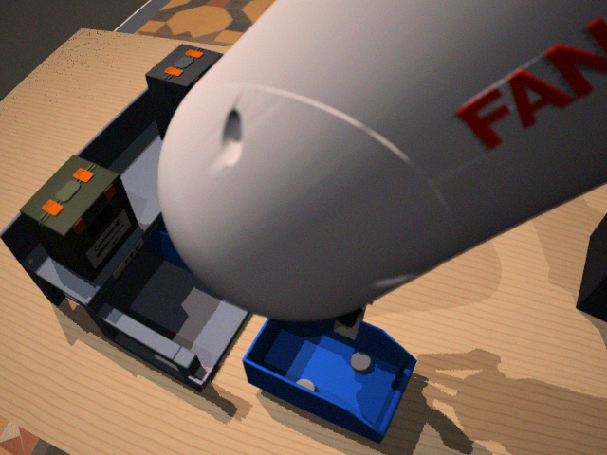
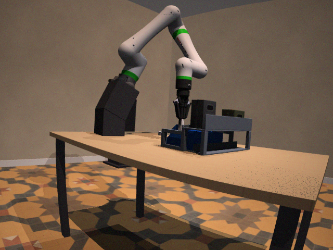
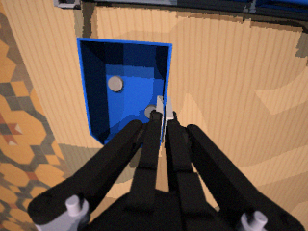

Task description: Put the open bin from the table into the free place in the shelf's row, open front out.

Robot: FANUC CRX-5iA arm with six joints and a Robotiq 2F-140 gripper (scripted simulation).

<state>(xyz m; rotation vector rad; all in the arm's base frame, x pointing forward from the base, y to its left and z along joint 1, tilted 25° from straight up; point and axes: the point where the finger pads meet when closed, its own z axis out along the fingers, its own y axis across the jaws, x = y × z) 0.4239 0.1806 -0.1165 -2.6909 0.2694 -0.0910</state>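
Note:
The blue open bin (image 1: 328, 376) is by the near end of the grey shelf (image 1: 147, 274), with two grey round parts (image 1: 360, 361) in it. My gripper (image 1: 349, 323) points straight down over the bin's side wall, mostly hidden by the arm. In the wrist view the fingertips are shut on that thin wall of the bin (image 3: 125, 91), one pad inside and one outside. I cannot tell whether the bin rests on the table or hangs just above it. The free place (image 1: 181, 303) is at the shelf's near end. The other bins are hidden except a blue sliver (image 1: 161, 245).
An olive box (image 1: 78, 215) and a dark box (image 1: 181, 73) stand on the shelf's top board. The robot's dark base (image 2: 115, 107) stands at the far side of the table. In the exterior view the shelf (image 2: 205, 137) stands mid-table.

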